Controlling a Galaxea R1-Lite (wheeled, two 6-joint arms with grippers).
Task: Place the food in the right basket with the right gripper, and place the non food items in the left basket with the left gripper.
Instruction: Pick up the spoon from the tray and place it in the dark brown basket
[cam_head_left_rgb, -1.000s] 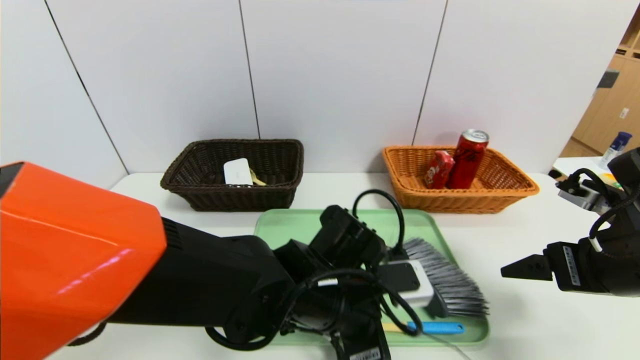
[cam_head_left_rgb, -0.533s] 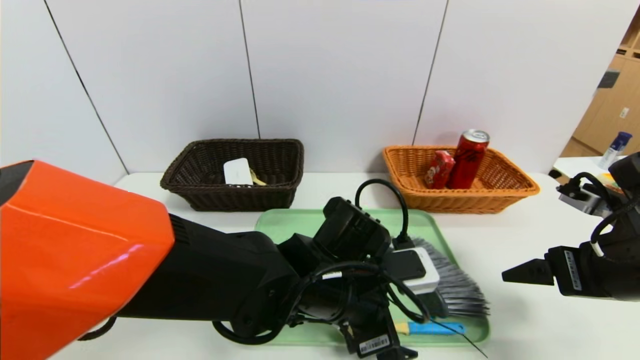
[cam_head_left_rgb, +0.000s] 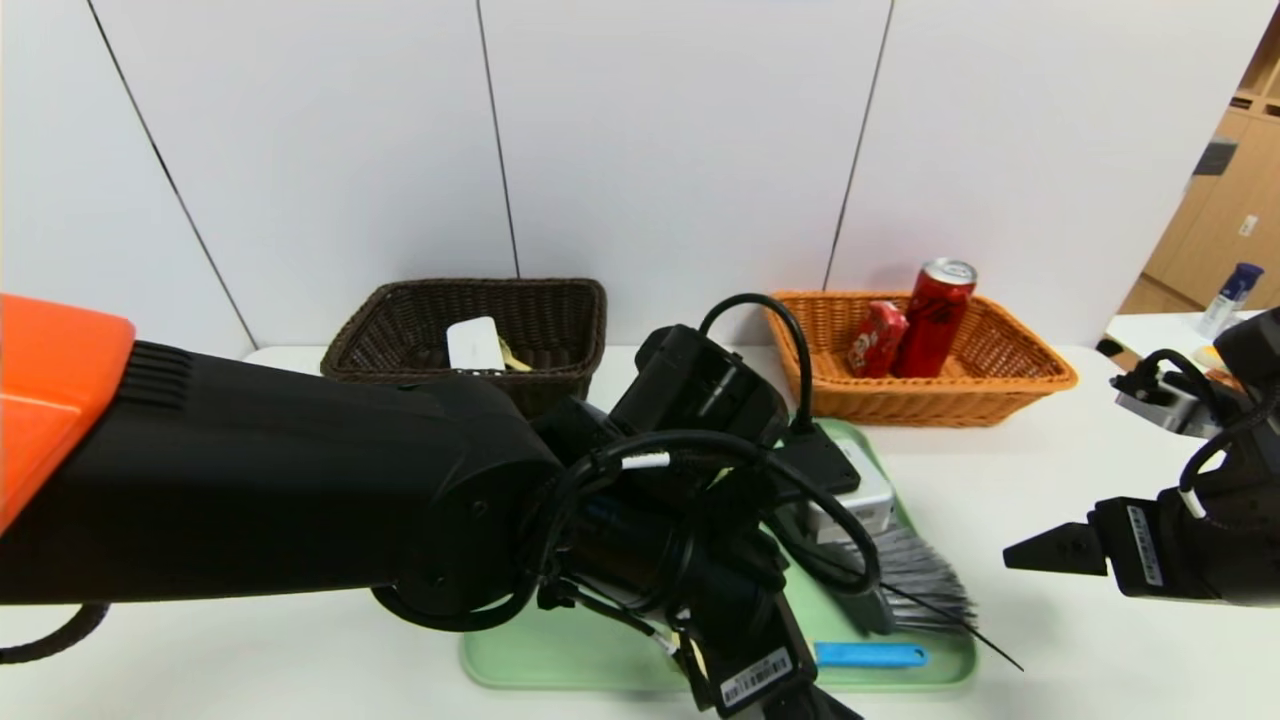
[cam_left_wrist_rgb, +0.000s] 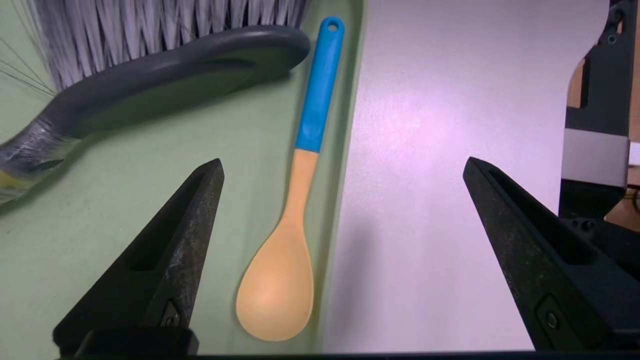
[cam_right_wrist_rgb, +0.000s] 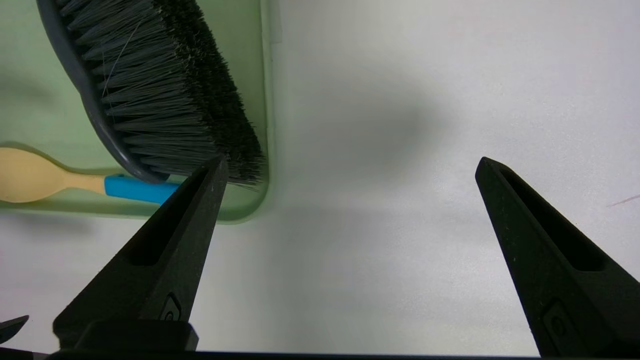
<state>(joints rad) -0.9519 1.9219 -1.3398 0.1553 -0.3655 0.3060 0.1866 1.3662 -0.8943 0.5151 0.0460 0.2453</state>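
My left gripper (cam_left_wrist_rgb: 342, 162) is open and empty, hovering low over the front edge of the green tray (cam_left_wrist_rgb: 100, 210). A wooden spoon with a blue handle (cam_left_wrist_rgb: 295, 200) lies between its fingers, close to the tray rim, and a grey brush (cam_left_wrist_rgb: 165, 75) lies beyond it. In the head view the left arm (cam_head_left_rgb: 640, 520) covers most of the tray (cam_head_left_rgb: 540, 655); the spoon handle (cam_head_left_rgb: 870, 655) and brush bristles (cam_head_left_rgb: 920, 585) show. My right gripper (cam_head_left_rgb: 1040, 550) is open and empty over the bare table right of the tray, also seen in its wrist view (cam_right_wrist_rgb: 350, 160).
The dark brown basket (cam_head_left_rgb: 400, 335) at the back left holds a white card (cam_head_left_rgb: 475, 343). The orange basket (cam_head_left_rgb: 1010, 375) at the back right holds a red can (cam_head_left_rgb: 935, 315) and a red packet (cam_head_left_rgb: 878, 338). White wall panels stand behind.
My left arm has swung up and forward over the tray, with its wrist now higher and nearer the baskets. The right arm has barely moved.
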